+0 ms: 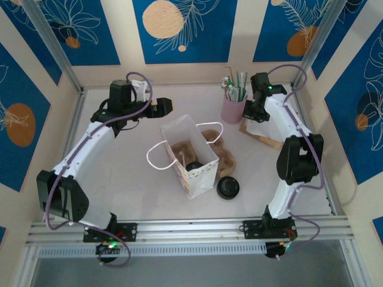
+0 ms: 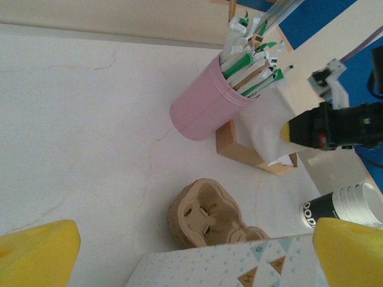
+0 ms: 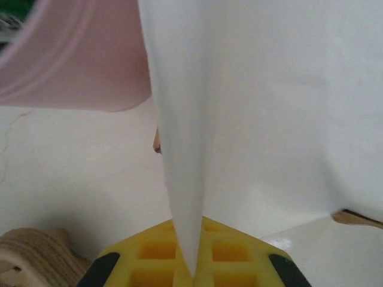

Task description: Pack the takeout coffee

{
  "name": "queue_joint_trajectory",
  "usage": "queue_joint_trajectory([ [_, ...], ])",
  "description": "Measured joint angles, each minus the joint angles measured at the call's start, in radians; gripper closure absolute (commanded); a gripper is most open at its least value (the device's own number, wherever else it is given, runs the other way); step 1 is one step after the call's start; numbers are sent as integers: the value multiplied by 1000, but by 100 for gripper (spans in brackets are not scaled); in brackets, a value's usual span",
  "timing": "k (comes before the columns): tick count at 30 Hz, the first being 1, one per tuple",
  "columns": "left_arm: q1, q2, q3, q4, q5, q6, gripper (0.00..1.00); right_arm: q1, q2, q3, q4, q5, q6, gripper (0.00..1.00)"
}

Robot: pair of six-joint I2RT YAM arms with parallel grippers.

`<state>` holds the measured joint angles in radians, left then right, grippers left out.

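A stack of paper cups, white paper with a black band at its base and several nested rims, stands at the right edge of the left wrist view, beyond the bag. My right gripper is shut on a white napkin. The sheet is pinched between its yellow pads, right beside the pink cup of straws. My left gripper hovers open at the back left, its yellow fingers wide apart with nothing between them.
A white paper bag stands open mid-table with a cardboard carrier and a dark round thing inside. Another cardboard carrier lies behind it. A flat black lid rests to the bag's right. A wooden napkin holder sits under the right arm.
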<state>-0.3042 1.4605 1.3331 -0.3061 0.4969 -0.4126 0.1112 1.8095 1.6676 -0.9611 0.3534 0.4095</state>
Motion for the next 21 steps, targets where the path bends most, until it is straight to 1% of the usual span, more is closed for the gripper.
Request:
queue_joint_trajectory([
  [6, 0, -79, -6, -13, 1, -8, 0, 12, -196, 26, -24, 39, 2, 100],
  [11, 0, -169, -19, -24, 1, -18, 0, 54, -365, 64, -24, 35, 2, 100],
  [17, 0, -300, -46, -35, 0, -31, 0, 120, -505, 138, -23, -54, 1, 100],
  [21, -1, -377, -46, -59, 0, -35, 0, 220, -563, 183, -22, -127, -10, 100],
])
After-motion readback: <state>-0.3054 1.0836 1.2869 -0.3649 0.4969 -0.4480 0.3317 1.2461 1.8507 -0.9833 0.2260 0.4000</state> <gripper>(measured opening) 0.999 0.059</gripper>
